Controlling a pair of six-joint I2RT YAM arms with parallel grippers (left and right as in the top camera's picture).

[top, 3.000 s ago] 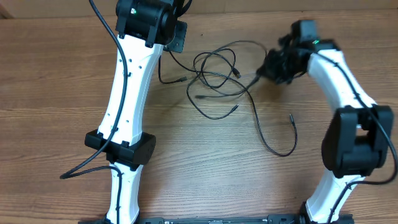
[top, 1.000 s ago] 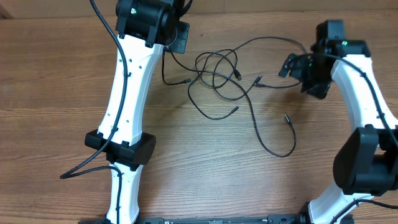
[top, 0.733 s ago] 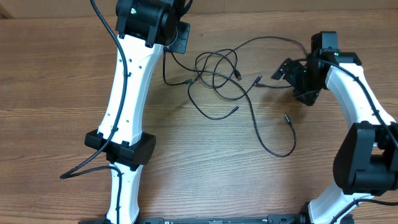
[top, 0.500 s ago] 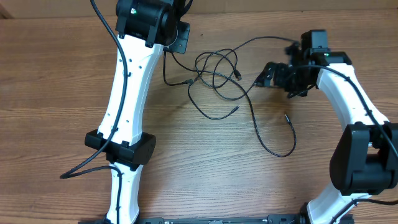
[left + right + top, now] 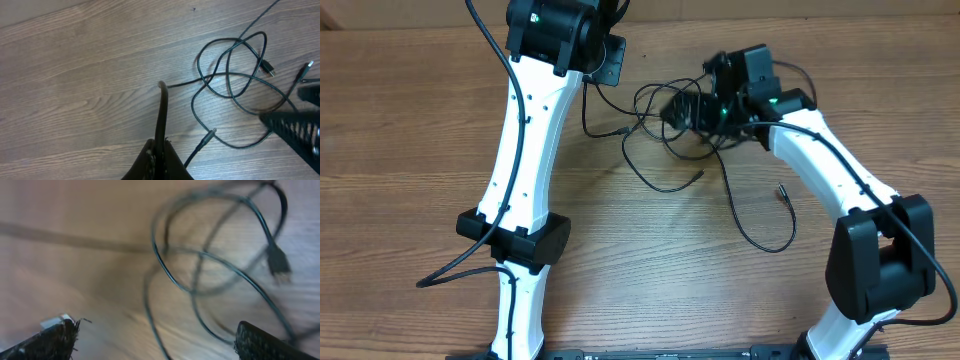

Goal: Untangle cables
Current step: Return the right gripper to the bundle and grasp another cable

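Brown wooden table [image 5: 410,150] stretches under both arms. The cables [image 5: 665,189] are thin black cords, lying in loose loops in the upper middle of the overhead frame. One long tail [image 5: 763,247] curves away to the lower right and ends in a little plug [image 5: 782,190].

The left gripper [image 5: 160,147] is squeezed tight on one cord. In the left wrist view, that cord pokes straight up out of the fingers at the bottom middle. Then it bends right toward the pile.

The right gripper [image 5: 157,330] has its fingers spread wide and holds nothing. It hangs right over the loops. Its own view is blurry, so I can't tell if it touches a cord.

These cords look very light and floppy. I think they will slide easily on the wood and drag their neighbours along if pulled fast. A good spot to take hold would be a strand near a free plug end, away from the crossings. A plug can then be drawn back out through a loop. Grabbing the middle of the pile would likely pinch two cords at once.
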